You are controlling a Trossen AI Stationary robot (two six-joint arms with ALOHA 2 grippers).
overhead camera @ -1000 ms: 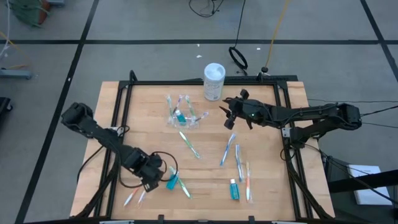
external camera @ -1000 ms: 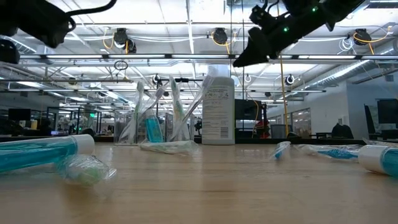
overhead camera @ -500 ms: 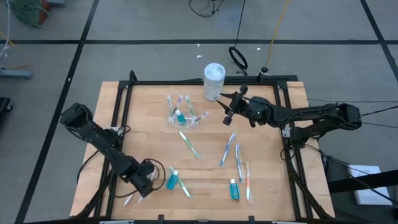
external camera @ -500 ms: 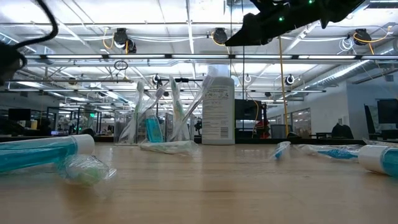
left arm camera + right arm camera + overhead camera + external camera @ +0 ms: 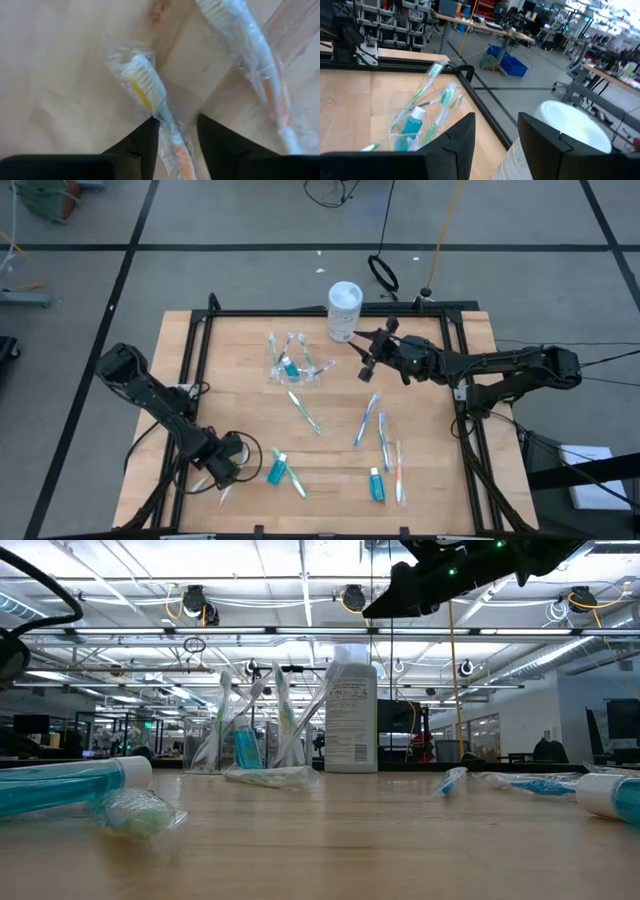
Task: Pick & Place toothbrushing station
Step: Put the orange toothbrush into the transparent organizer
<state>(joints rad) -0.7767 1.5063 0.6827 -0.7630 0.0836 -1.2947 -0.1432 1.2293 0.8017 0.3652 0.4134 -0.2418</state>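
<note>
A clear cup (image 5: 290,368) at the table's middle far part holds several toothbrushes and a teal tube; it also shows in the right wrist view (image 5: 420,125). Loose wrapped toothbrushes (image 5: 366,420) and teal tubes (image 5: 275,468) lie on the wood. My left gripper (image 5: 220,470) is low at the near left, open, with its fingers on either side of a wrapped orange-handled toothbrush (image 5: 150,100). A second wrapped toothbrush (image 5: 255,65) lies beside it. My right gripper (image 5: 368,360) hangs open and empty above the table beside a white bottle (image 5: 344,310). My left gripper comes from above, with a finger (image 5: 145,142) on each side of the orange handle (image 5: 177,155) of the toothbrush, which lies flat on the table. Whether the fingers touch its wrapper, I cannot tell.
The white bottle (image 5: 350,710) stands upright at the far edge, right of the cup (image 5: 245,740). A black frame (image 5: 200,340) runs round the table top. Bare wood lies between the cup and the near-left toothbrushes.
My left gripper has gone down and toward the table's left edge, away from the teal tube and over the near-left toothbrushes. My right gripper has risen, tipped more level and gone a little toward the white bottle; it has kept still for the last half second.
</note>
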